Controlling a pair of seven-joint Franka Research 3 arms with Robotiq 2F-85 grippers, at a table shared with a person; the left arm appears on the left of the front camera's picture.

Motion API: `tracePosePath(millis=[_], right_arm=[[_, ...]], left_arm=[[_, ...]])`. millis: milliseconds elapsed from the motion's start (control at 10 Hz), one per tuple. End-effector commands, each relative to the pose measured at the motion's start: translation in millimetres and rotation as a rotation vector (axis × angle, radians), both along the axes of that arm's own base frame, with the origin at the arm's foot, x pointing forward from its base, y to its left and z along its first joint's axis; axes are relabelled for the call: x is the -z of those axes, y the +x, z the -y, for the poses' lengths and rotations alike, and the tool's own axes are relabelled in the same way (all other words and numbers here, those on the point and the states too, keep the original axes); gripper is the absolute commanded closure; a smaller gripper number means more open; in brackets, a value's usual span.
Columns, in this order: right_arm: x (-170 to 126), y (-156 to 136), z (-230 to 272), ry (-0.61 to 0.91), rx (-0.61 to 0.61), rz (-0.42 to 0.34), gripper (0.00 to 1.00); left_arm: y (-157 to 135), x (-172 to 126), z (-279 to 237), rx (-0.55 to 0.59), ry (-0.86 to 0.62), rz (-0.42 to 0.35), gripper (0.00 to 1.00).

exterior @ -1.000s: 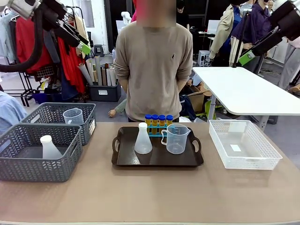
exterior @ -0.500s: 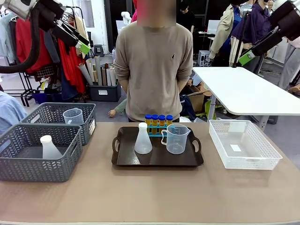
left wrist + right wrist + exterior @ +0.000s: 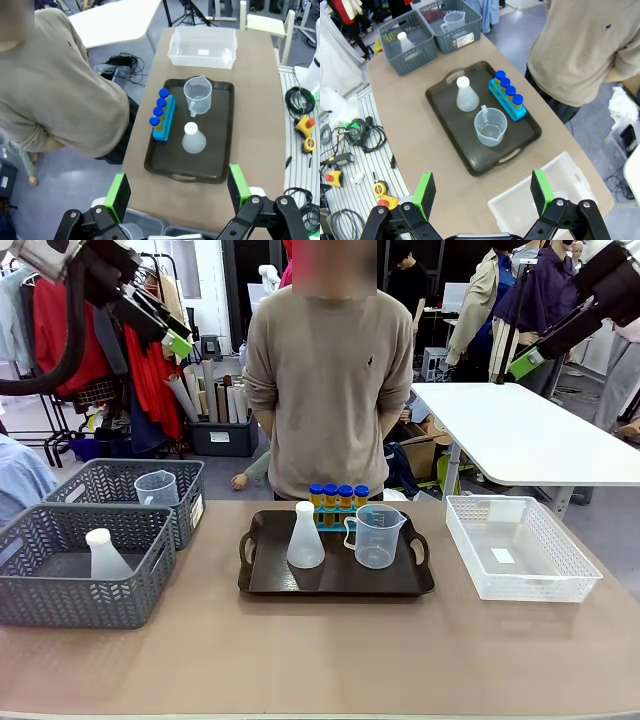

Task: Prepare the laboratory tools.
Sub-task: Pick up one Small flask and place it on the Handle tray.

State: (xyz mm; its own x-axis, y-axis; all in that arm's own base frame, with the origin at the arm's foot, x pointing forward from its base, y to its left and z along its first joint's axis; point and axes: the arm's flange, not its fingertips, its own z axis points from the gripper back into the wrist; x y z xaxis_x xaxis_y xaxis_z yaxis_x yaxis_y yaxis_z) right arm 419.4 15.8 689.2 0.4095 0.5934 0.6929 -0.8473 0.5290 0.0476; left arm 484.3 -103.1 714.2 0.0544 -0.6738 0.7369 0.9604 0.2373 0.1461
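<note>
Conical flask (image 3: 305, 537) and measuring beaker (image 3: 376, 536) stand close together on the dark tray (image 3: 336, 581) mid-desk, tubes (image 3: 337, 494) in the blue rack (image 3: 164, 119) behind. Risk: reaching one may tip its neighbour. Left pincer (image 3: 177, 192) and right pincer (image 3: 483, 192) hover high, spread wide, empty. Person's hands are hidden behind their back.

Tan counter (image 3: 320, 650): dark tray (image 3: 336, 585) centre; two grey baskets (image 3: 85, 565) left edge; white mesh basket (image 3: 520, 548) right edge.

Beaker (image 3: 377, 536), flask (image 3: 305, 537) and racked tubes (image 3: 337, 496) stand upright on tray (image 3: 300, 583).
</note>
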Motion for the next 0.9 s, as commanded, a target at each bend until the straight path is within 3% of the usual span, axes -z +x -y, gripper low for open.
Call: tracePosePath(millis=[0,800], right_arm=[[-1.4,-0.1,-0.1,0.008,-0.007,0.003,0.00],[-1.4,-0.1,-0.1,0.008,-0.007,0.003,0.00]], left_arm=[[-0.7,-0.8,-2.2,0.002,-0.025,-0.006,0.00],[-0.7,-0.8,-2.2,0.002,-0.025,-0.006,0.00]])
